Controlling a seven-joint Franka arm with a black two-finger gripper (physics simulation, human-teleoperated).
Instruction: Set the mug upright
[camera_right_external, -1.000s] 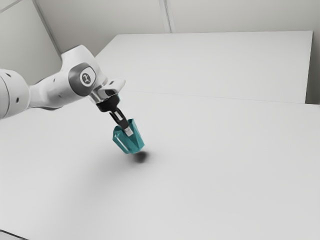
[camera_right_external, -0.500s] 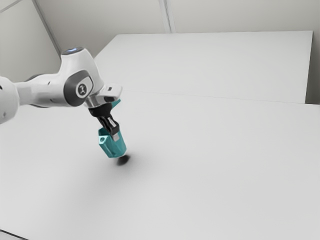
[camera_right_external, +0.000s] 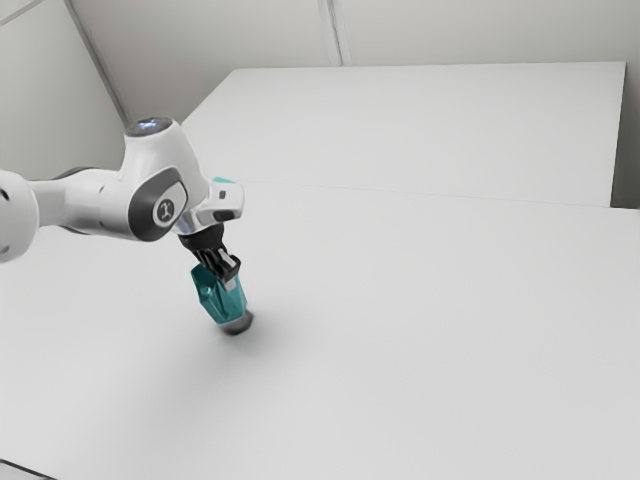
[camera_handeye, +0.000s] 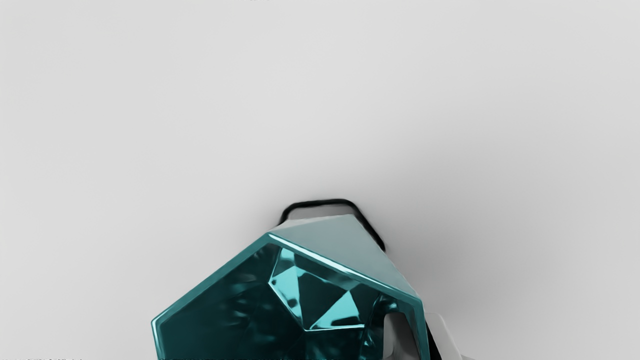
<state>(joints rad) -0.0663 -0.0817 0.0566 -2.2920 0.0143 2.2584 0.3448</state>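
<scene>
The teal faceted mug (camera_right_external: 216, 302) hangs from my gripper (camera_right_external: 229, 281) in the exterior view, still leaning, its base end low over a dark shadow. Looking from the wrist view, I see into the open mouth of the mug (camera_handeye: 230, 300). My gripper (camera_handeye: 419, 334) is shut on its wall there, one finger inside the mouth and the other against the outside. A dark outline shows beyond the base end. Whether the base touches the table cannot be told.
The white table (camera_right_external: 430, 330) spreads around the mug. A large white panel (camera_right_external: 430, 130) stands beyond it, and a thin dark edge (camera_right_external: 28, 470) crosses the exterior view's lower left corner.
With the mug held, my hand has moved toward the exterior view's left and then lower. It has also turned, and the mug leans less than before, with its shadow now against the base.
</scene>
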